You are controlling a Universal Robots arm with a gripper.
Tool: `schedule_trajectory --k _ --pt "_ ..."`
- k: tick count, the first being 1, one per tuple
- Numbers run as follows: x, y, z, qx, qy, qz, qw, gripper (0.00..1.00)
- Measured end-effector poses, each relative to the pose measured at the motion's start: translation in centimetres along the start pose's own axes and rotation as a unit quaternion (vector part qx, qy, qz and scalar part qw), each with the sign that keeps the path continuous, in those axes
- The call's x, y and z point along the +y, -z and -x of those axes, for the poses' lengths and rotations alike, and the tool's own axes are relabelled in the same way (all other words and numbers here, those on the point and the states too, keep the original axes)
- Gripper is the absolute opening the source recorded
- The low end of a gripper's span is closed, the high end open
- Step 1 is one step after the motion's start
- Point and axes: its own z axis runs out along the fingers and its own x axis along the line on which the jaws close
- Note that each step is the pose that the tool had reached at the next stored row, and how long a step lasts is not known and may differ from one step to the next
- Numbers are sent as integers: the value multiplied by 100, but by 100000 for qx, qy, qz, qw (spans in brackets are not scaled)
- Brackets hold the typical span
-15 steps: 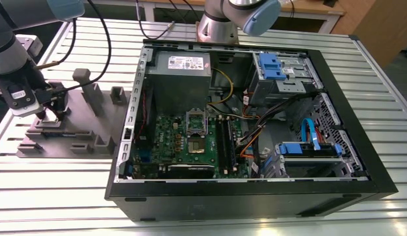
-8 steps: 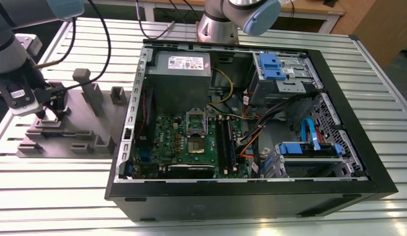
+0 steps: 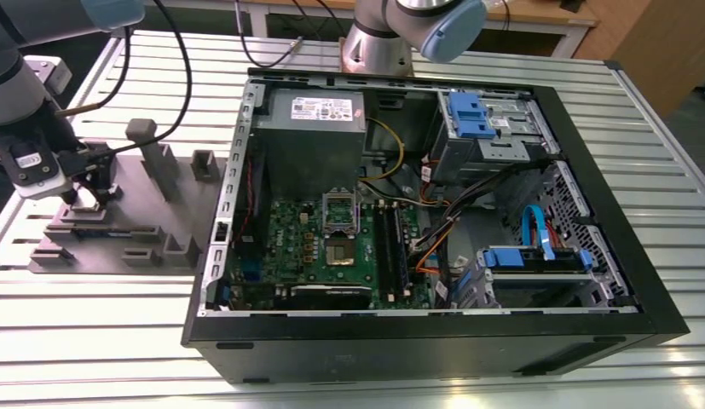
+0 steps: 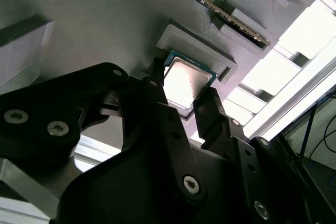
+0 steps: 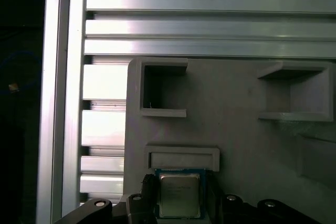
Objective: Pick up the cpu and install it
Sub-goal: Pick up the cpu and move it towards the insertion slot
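We judge the cpu (image 5: 178, 195) light, stiff, thin and fragile, best held by opposite edges; it lies in a recess near an edge of the tray (image 5: 236, 129); the jaws seem clenched on its sides.

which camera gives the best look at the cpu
The first wrist view: the cpu faces the camera squarely, its metal top and rim plain. The second wrist view shows the cpu slanted and washed out by glare. In the exterior view it is too small to make out beneath the gripper over the grey tray.
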Motion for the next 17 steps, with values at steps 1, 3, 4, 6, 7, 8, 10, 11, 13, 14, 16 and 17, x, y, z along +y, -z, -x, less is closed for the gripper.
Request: schedule_trajectory --k 1,3,4,6,7,8,10,11,13,14,16,17 --pt "0 2 0 -2 0 12 100000 47" --pt "0 2 0 -1 -1 11 100000 47" --pt "0 2 0 -2 -1 12 100000 47" --pt "0 3 0 -1 -3 12 100000 47" --pt "0 3 0 -2 -2 11 100000 47" --pt "0 3 0 -2 -1 12 100000 47" --pt "0 3 0 0 -1 10 100000 47" --pt "0 3 0 -2 0 12 100000 47" --pt "0 5 0 0 -2 10 100000 47" --pt "0 5 0 0 -4 10 100000 47" --pt "0 9 0 -1 0 10 100000 47" --pt "0 9 0 1 -3 10 100000 47"
